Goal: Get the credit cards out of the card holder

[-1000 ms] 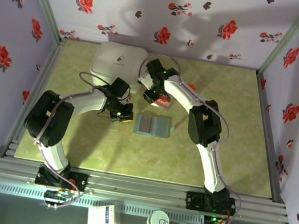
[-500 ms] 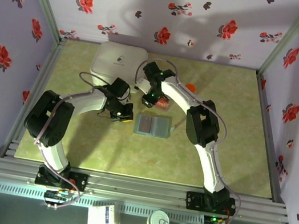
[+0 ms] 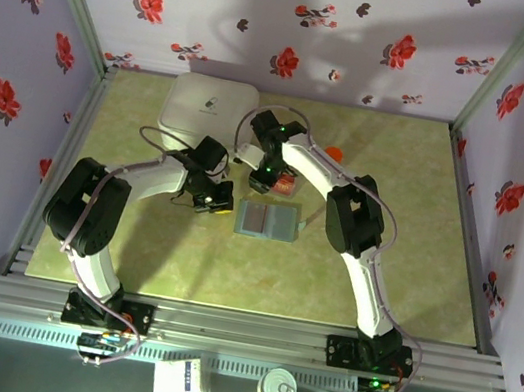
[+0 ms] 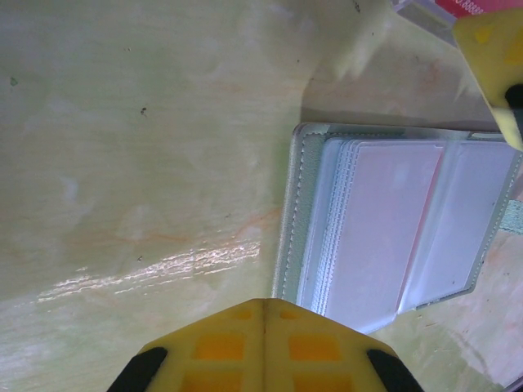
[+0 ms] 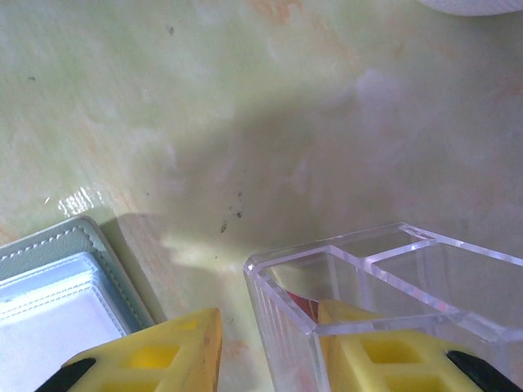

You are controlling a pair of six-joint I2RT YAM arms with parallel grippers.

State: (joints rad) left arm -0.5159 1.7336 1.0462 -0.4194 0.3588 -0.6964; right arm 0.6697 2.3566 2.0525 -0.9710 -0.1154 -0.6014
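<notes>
Card holder [image 3: 269,222] is lying open and flat on the table [image 3: 132,244]. A pinkish card [image 4: 382,224] is showing through its clear sleeves, so I'm guessing it isn't emptied yet. Left gripper [image 3: 220,204] is sitting right at the holder's left edge with fingers shut, gripping nothing, probably to stop the holder sliding. Just behind the holder, the right gripper [image 5: 268,314] is hanging at a clear tray [image 5: 392,261], fingers apart, one either side of the tray wall. To me it's looking like a drop-off spot, since red cards [image 3: 287,182] are lying in it. Further back and left of the holder, a white box [image 3: 206,108] is sitting out of the way.
</notes>
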